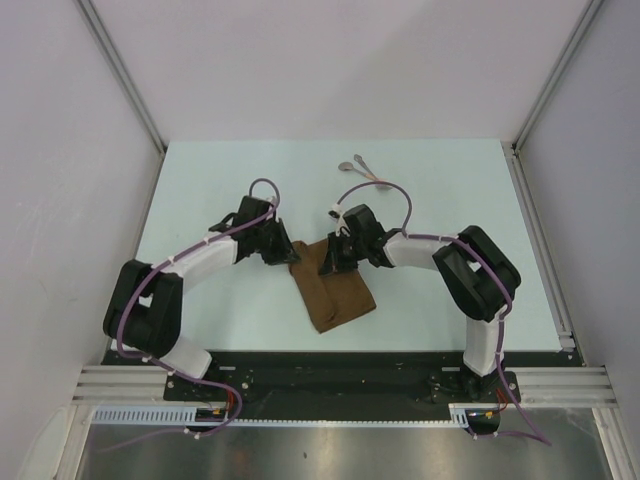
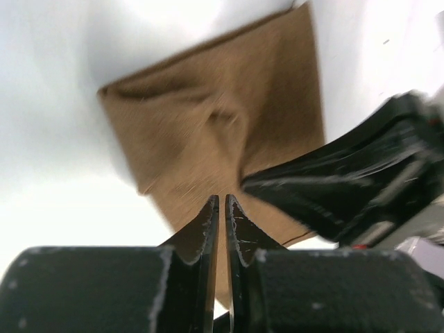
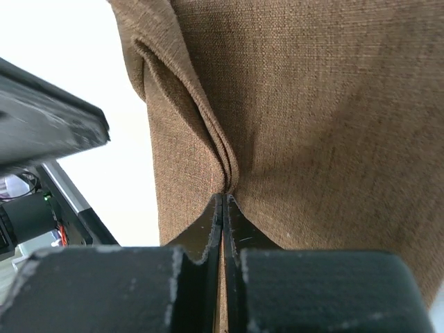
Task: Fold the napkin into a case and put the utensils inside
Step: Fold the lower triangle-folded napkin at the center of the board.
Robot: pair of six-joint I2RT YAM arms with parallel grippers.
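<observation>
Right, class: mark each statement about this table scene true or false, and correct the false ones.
1. The right gripper is pinching a fold of the napkin. True.
2. The utensils lie on the napkin. False: they lie on the table, beyond the napkin.
3. The left gripper is wide open. False: it is almost closed.
4. The napkin is brown. True.
</observation>
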